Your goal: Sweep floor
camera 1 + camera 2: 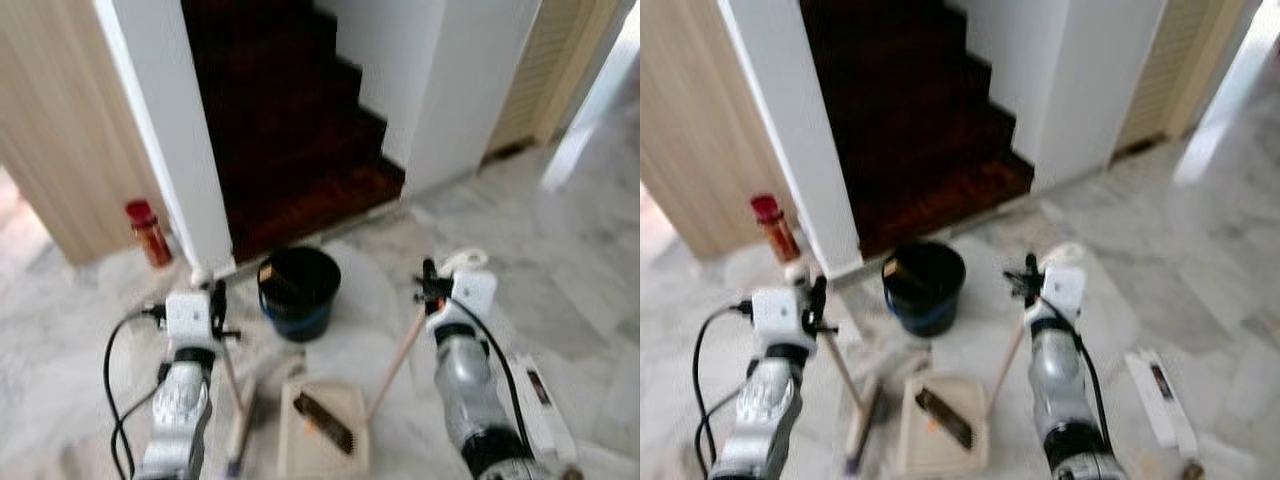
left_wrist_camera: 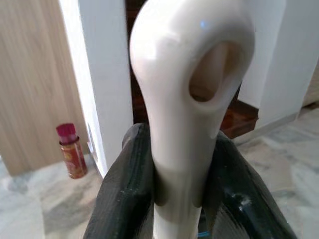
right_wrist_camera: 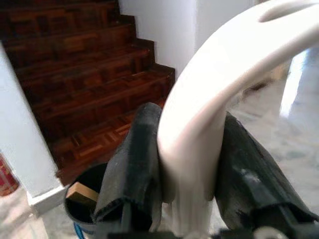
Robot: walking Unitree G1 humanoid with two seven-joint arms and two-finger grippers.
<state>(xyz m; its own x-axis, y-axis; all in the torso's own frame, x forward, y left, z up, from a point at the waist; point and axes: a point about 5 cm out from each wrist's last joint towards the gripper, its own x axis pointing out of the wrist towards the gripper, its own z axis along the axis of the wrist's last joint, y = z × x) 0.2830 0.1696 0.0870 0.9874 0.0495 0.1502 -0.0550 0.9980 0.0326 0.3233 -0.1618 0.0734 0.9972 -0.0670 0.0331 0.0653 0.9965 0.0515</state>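
- My left gripper [image 2: 177,199] was clamped on the pale handle of the broom [image 1: 232,400], both black fingers [image 2: 124,199] pressed against the shaft just under its hanging loop.
- My right gripper [image 3: 189,184] was likewise closed around the cream handle of the dustpan [image 1: 325,430], whose stick slanted down to the pan resting flat on the marble floor [image 1: 560,280] between my two arms.
- The broom shaft ran down from my left gripper to a head just beside the pan's left edge; blur kept me from telling whether the bristles touched the pan.
- A dark strip of something lay inside the pan, too smeared to identify.
- A black bucket [image 1: 298,290] with a blue base stood just beyond the pan, in front of the dark wooden stairs [image 1: 290,130]; a red spray can [image 1: 148,232] stood by the white wall post, and a flat white object [image 1: 543,405] lay on the floor to my right.
- I judged the step to be gathering debris into the pan.
- Next I would need to keep the pan's lip down on the floor while drawing the broom toward it, then tip the load into the bucket without knocking it.
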